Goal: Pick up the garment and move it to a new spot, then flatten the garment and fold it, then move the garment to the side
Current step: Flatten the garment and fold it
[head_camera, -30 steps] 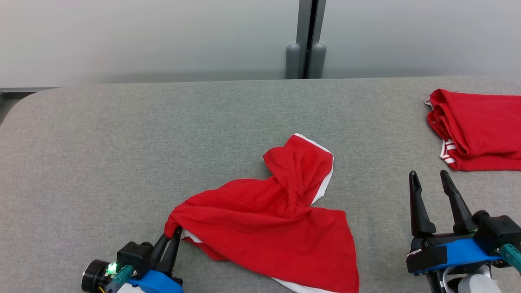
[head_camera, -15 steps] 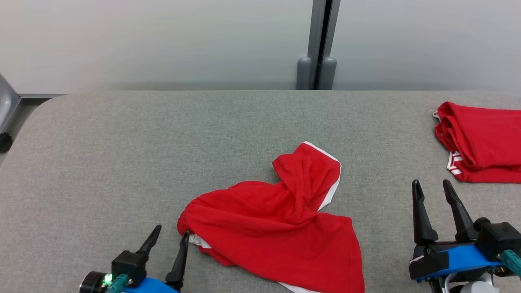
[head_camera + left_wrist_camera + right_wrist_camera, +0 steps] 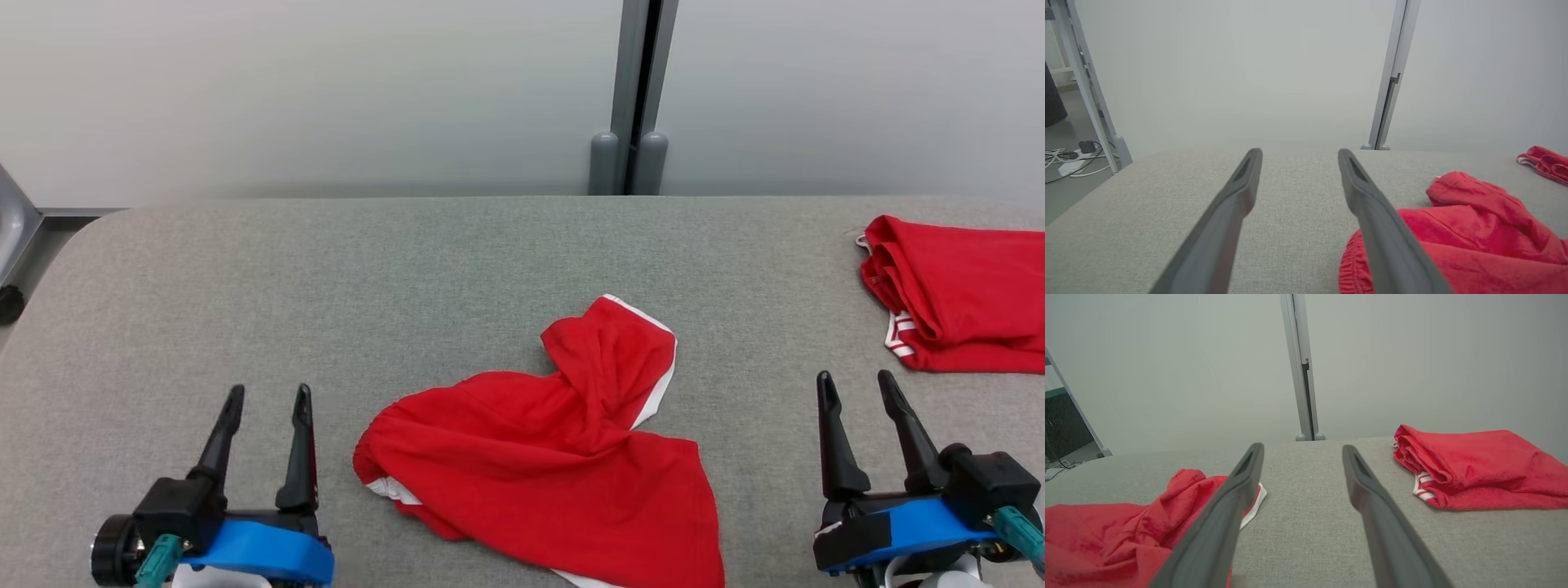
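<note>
Grey padded table [image 3: 490, 261] takes up most of the scene, with a plain pale wall [image 3: 326, 82] behind it.

Garment [image 3: 555, 457]: red with white trim, crumpled, lying on the table centre-front between the two grippers. Its gathered waistband end points toward the left gripper, and one leg is bunched up toward the wall. Nothing is holding it.

Folded pile [image 3: 963, 294]: a second red piece with white stripes, at the far right of the table, well apart from the garment.

Left gripper [image 3: 270, 390]: jaws wide apart, empty, raised above the table just left of the garment's waistband and not touching it.

Right gripper [image 3: 855, 377]: jaws wide apart, empty, over bare table between the garment and the folded pile, nearer the pile.

Grey post [image 3: 633, 82] splits the wall behind the table.

Cables [image 3: 1065, 161] lie on the floor off the table's left end.
</note>
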Available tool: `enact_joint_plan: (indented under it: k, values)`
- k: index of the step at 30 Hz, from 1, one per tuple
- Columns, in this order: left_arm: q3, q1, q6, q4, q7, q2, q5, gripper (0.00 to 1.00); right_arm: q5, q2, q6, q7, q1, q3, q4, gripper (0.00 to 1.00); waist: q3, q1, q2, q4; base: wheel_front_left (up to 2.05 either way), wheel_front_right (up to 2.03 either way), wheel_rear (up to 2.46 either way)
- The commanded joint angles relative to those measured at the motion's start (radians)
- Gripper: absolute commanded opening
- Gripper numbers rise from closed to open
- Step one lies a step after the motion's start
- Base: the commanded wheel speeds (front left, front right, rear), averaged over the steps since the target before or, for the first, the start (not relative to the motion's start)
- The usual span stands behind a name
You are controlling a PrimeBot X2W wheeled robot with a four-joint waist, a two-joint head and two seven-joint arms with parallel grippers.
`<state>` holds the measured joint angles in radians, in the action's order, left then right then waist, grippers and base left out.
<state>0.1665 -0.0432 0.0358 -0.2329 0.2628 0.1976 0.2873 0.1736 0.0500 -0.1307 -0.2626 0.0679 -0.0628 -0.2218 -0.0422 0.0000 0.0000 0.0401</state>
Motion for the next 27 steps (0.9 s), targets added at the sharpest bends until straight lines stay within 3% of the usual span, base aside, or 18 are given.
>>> enact_joint_plan:
  k: [1,15,27]
  values:
    - [-0.011,-0.008,-0.005,0.009,0.003,-0.005,-0.007,1.00,-0.002,0.001,0.000,-0.003,-0.005,0.002,-0.005,1.00,0.001,0.0000,0.0000,-0.004,0.00,0.00,0.00]
    - [-0.116,-0.019,0.026,0.023,0.002,-0.060,-0.087,1.00,-0.019,0.001,0.000,-0.003,0.007,0.022,-0.069,1.00,-0.013,0.0000,0.0000,-0.028,0.00,0.00,0.00]
    - [-0.141,-0.028,0.053,0.009,0.002,-0.093,-0.119,1.00,-0.013,0.053,0.000,0.082,0.116,0.217,-0.208,1.00,-0.022,0.0000,0.0000,0.003,0.00,0.00,0.00]
